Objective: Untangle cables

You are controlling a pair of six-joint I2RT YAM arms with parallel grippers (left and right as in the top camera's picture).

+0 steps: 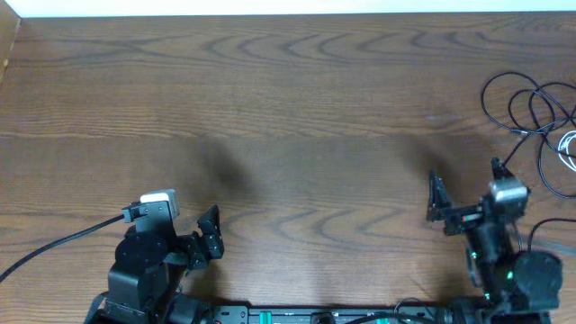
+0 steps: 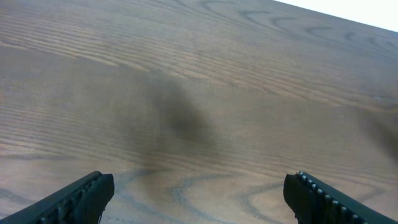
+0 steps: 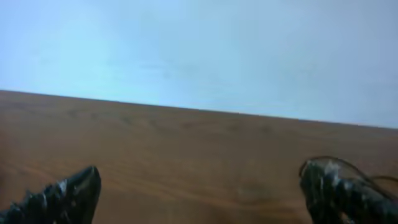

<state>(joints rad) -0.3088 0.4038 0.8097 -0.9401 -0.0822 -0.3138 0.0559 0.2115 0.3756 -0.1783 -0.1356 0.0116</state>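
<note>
The cables lie in loose loops at the table's right edge in the overhead view: several thin black cords [image 1: 529,112] tangled with one white cord [image 1: 568,144], which is partly cut off by the frame. My right gripper [image 1: 465,184] is open and empty, to the left of and a little nearer than the loops. In the right wrist view the jaws [image 3: 199,196] are spread wide over bare wood, with a thin black cord [image 3: 367,177] behind the right finger. My left gripper [image 1: 213,232] is open and empty at the front left, far from the cables. Its jaws [image 2: 199,199] show only bare wood between them.
The wooden table [image 1: 288,117] has a raised edge at the far left corner [image 1: 11,45]. A thick black arm cable [image 1: 54,245] runs off to the left from the left arm. The arm bases stand along the front edge [image 1: 324,315].
</note>
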